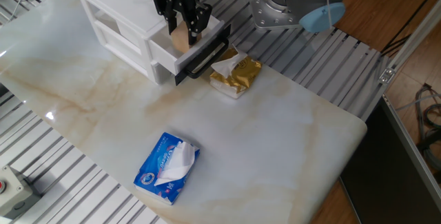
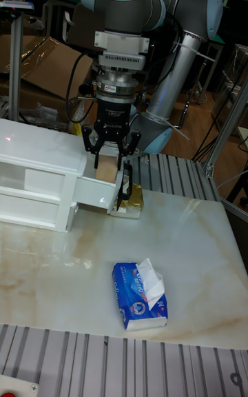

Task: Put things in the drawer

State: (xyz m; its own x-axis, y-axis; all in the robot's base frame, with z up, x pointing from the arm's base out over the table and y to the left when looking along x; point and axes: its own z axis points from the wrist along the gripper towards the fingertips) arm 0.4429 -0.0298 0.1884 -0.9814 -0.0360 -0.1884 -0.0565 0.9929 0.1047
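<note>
- over the table's point(image 1: 289, 141) far left corner, you have the white cabinet point(image 1: 114, 7), its upper drawer point(image 1: 200, 48) pulled open.
- the gripper point(image 1: 182, 25) points straight down into that drawer.
- its fingers clench the wooden cube point(image 1: 179, 39), directly below, above the drawer floor.

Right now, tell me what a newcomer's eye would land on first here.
The black two-finger gripper holds a small light-tan wooden cube over the open white plastic drawer at the table's back. A gold tissue pack lies beside the drawer, and a blue tissue pack lies near the front edge.
</note>
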